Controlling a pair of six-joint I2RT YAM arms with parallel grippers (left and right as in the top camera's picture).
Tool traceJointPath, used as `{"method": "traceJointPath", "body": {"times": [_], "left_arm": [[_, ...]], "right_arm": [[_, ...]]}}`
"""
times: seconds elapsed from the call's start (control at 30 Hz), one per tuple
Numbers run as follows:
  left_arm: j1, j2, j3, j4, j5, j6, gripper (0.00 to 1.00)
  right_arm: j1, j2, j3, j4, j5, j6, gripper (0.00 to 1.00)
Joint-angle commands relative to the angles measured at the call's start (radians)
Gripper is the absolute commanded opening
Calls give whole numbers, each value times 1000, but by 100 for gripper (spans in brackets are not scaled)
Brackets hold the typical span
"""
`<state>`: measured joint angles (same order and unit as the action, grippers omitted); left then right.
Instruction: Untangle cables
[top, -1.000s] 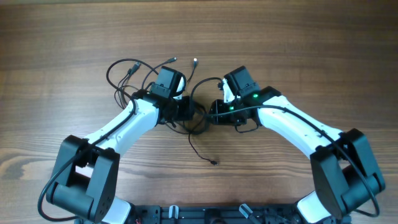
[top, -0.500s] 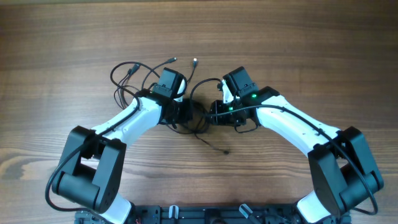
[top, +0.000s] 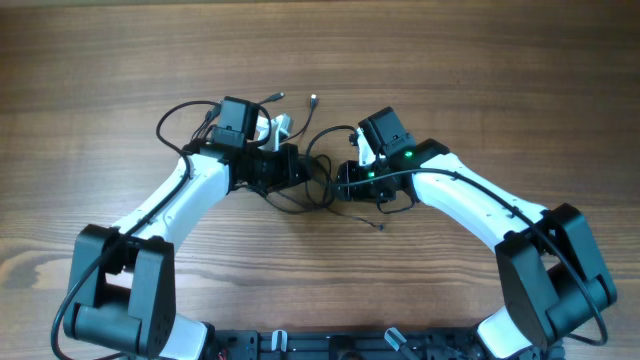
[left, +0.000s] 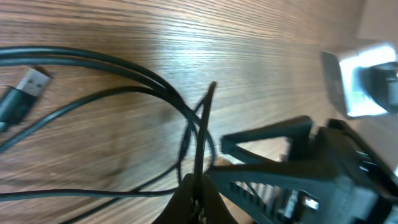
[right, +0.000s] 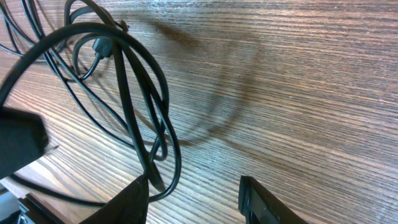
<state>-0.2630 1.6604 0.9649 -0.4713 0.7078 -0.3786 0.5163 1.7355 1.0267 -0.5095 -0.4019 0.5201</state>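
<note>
Wood-grained worktop (top: 480, 60) carries the left arm (top: 185, 195) and right arm (top: 480, 205), bent inward so their tips nearly meet over the cables (top: 312, 192), a dark knot at the centre whose loops run off to the left. The left tool (left: 198, 186) is clamped tight on one strand rising from its tips, while the right tool (right: 194, 196) gapes wide, gripping nothing (a doubled loop merely leans on one side), so the knot lies just right of the left tool, and I judge a leftward draw fits. A small plug (left: 28, 84) lies beside crossing strands that could snag.
</note>
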Motion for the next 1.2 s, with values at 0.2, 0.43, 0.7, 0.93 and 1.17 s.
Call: {"method": "traceJointPath", "body": {"times": [0.2, 0.43, 0.7, 0.93, 1.17], "left_arm": [[4, -24, -2, 14, 191, 13, 4], [4, -24, -2, 20, 237, 13, 4], [4, -24, -2, 26, 316, 13, 4], [4, -24, -2, 36, 347, 13, 4], [5, -24, -2, 39, 347, 13, 4]], "right_arm": [[3, 13, -4, 61, -98, 7, 49], [3, 13, -4, 79, -97, 60, 33], [3, 23, -4, 88, -93, 59, 33], [3, 45, -4, 88, -93, 60, 31], [3, 45, -4, 90, -94, 60, 18]]}}
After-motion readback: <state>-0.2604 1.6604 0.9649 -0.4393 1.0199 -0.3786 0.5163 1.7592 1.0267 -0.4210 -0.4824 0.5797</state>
